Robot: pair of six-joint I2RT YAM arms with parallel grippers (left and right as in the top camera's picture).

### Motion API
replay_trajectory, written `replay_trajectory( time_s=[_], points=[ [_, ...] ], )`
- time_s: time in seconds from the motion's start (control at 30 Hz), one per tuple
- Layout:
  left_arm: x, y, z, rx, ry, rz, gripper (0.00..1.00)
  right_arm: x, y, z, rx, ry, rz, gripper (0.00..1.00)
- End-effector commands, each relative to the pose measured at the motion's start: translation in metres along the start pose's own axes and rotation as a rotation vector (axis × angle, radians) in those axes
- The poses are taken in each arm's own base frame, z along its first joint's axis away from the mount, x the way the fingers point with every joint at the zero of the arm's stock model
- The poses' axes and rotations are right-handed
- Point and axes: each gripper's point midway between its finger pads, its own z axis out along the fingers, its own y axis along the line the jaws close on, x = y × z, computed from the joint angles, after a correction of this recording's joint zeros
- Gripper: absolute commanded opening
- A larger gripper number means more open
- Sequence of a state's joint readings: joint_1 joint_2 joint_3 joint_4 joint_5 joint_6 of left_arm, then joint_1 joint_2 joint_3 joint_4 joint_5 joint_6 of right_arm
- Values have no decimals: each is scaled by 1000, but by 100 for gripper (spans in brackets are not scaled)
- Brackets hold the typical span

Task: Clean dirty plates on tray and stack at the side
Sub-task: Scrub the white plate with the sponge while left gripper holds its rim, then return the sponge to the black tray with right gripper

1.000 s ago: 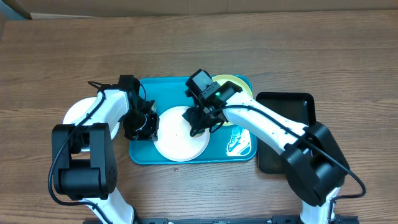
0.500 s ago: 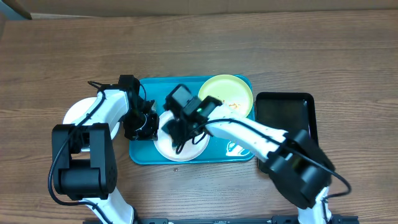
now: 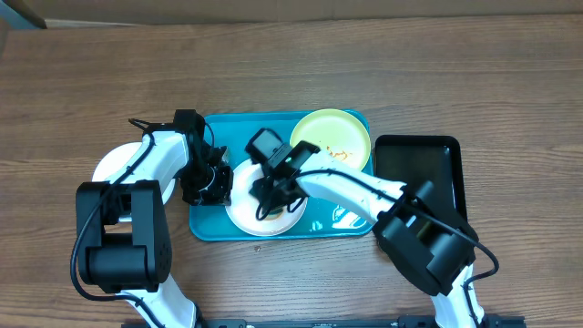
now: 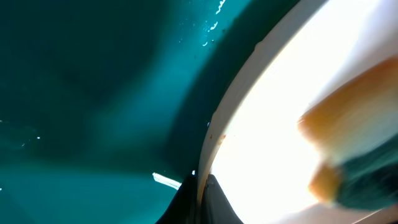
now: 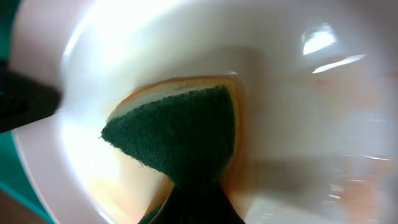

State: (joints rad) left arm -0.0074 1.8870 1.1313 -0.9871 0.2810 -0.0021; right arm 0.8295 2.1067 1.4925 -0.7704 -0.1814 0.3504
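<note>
Far left, on the wooden table [image 3: 73, 91]: left white plate [image 3: 107, 169] outside the trays, partly hidden under the left arm. Left gripper [image 3: 217, 185] sits low at the left end of the turquoise tray [image 3: 301, 230], jaws nearly together, thin dark fingers [image 4: 186, 200] pinching the left rim of the middle white plate [image 3: 260, 219], one finger on each side of the edge. A few tiny reddish specks on that rim in the left wrist view. Middle white plate lies inside the tray, left of centre. Right gripper [image 3: 267, 191] is down over this plate, jaws pressed onto a sponge [image 5: 180, 134] with a yellow body and dark green scouring face, green face towards the wrist camera, sponge touching the plate's inner surface. Faint orange tint on the plate around the sponge. Yellow-green plate [image 3: 330, 138] in the tray's upper right corner, orange smears near its centre, clear of both grippers. Black tray [image 3: 421, 169] just right of the turquoise one.
</note>
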Motion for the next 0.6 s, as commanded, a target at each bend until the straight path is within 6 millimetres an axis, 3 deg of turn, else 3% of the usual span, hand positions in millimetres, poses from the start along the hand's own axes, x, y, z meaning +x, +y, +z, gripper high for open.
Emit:
replay_trajectory(
  time_s=[0.0,0.17,0.37,0.53,0.57],
  points=[
    [8,4,10,-20,42,-9,4,-16,-48,-15,110,-39,101,4],
    [8,4,9,-23,41,-9,4,-28,-50,-54,96,-96,109,4],
    [-2,2,-9,-35,-29,-18,4,-38,-46,-129,92,-248,95,4],
    [-12,16,-45,-164,-160,-44,4,-23,-100,-168,258,-268,243,4],
    [-14,22,-62,-221,-218,-54,4,-13,-122,-171,285,-226,295,4]
  ],
)
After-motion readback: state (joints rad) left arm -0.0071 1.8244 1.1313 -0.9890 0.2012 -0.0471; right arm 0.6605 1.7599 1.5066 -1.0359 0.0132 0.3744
